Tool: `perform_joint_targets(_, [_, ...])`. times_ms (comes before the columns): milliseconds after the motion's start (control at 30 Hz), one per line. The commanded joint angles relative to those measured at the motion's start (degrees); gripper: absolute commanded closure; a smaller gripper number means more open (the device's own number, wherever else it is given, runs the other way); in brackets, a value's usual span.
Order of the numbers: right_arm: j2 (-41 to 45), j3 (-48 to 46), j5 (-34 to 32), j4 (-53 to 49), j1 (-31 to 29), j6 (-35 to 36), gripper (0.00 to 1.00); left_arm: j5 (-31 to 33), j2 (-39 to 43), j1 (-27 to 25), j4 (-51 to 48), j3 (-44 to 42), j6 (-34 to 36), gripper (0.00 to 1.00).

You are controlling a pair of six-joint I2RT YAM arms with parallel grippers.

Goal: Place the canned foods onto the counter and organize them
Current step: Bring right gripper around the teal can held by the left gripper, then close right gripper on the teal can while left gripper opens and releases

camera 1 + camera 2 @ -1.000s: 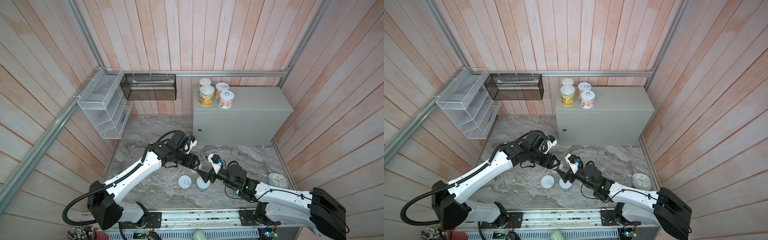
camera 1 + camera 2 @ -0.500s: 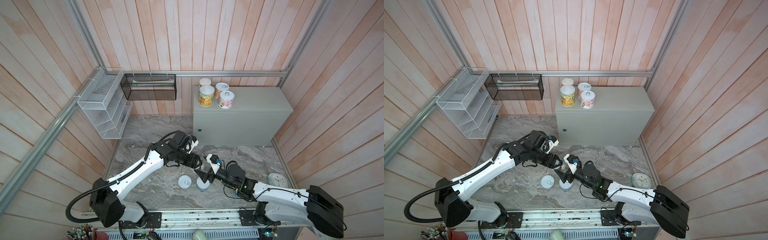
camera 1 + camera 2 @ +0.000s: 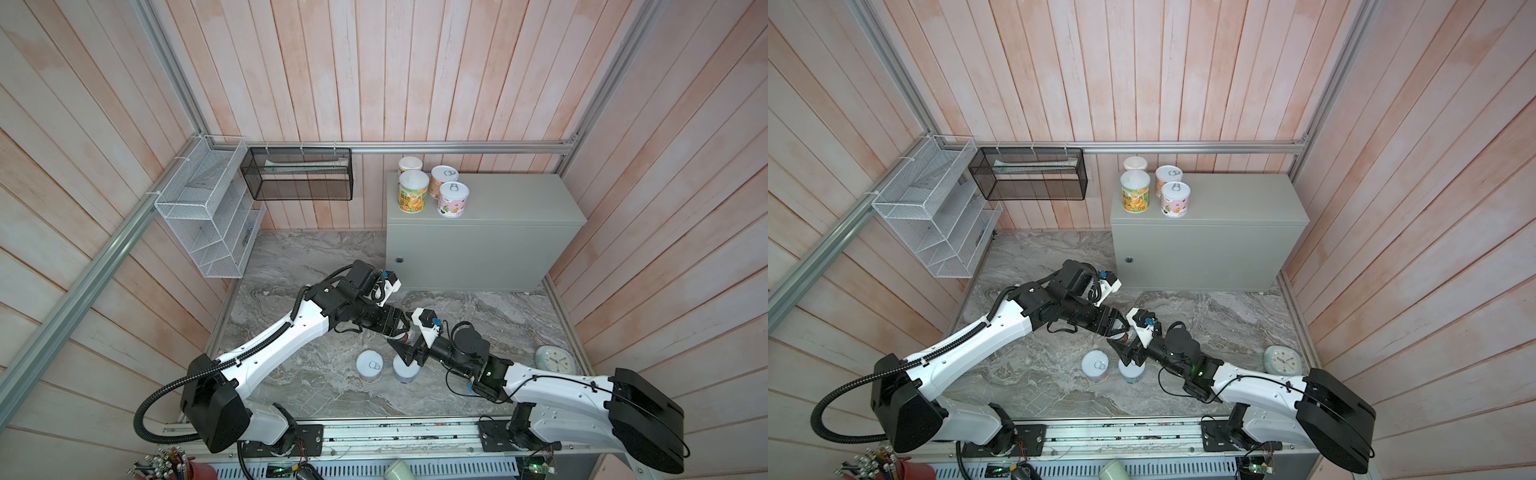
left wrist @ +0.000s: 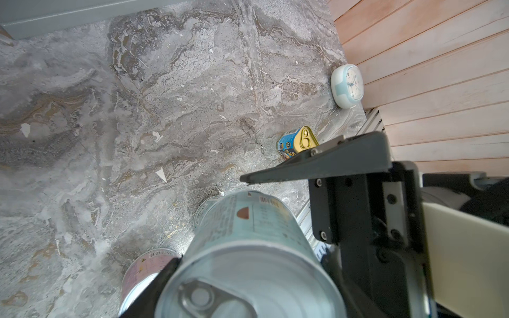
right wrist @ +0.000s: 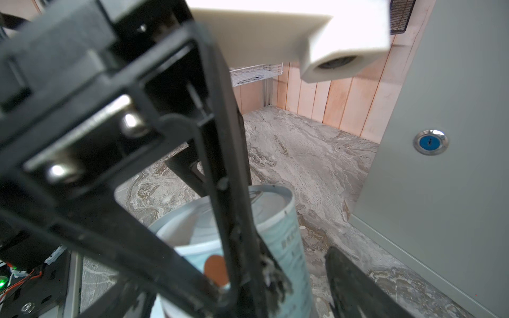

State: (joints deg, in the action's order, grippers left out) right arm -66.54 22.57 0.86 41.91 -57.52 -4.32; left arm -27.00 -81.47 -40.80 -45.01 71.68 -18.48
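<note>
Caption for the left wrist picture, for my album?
Jaws clamp a pale blue can above the marble floor; gold tin and clock beyond.

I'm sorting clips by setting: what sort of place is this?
Probably a staged pantry-like test booth, not a real kitchen: plank walls on aluminium framing, wire racks hung beside a grey metal cabinet bearing cans, two robot arms mounted in front.

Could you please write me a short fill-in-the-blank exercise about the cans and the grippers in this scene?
1. The counter carries ___ cans.
2. The ___ gripper is shut on the pale blue can.
3. Below the grippers, ___ round cans stand upright on the marble floor.
4. The flat tin has a ___ lid.

Missing words: four; left; two; gold.
</note>
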Motion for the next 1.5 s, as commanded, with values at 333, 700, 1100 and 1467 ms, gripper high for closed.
perform_joint_targets(333, [-2.62, 2.22, -1.03, 3.79, -0.14, 0.45, 0.14, -4.64, 0.84, -0.34, 2.29, 0.14, -0.78, 0.55])
perform_joint_targets(700, [-3.44, 2.44, -3.12, 5.2, -0.22, 0.87, 0.15, -5.67, 0.75, -0.34, 3.72, -1.8, -1.73, 0.55])
perform_joint_targets(1100, [-5.61, 3.67, -5.4, 4.59, -1.26, 2.84, 0.09, -5.11, 0.44, -0.34, 3.37, -2.43, -1.56, 0.55])
perform_joint_targets(1467, [-6.6, 4.21, -6.53, 4.14, -2.18, 4.05, 0.23, -5.16, 0.22, -0.34, 3.0, -1.54, -1.07, 0.55])
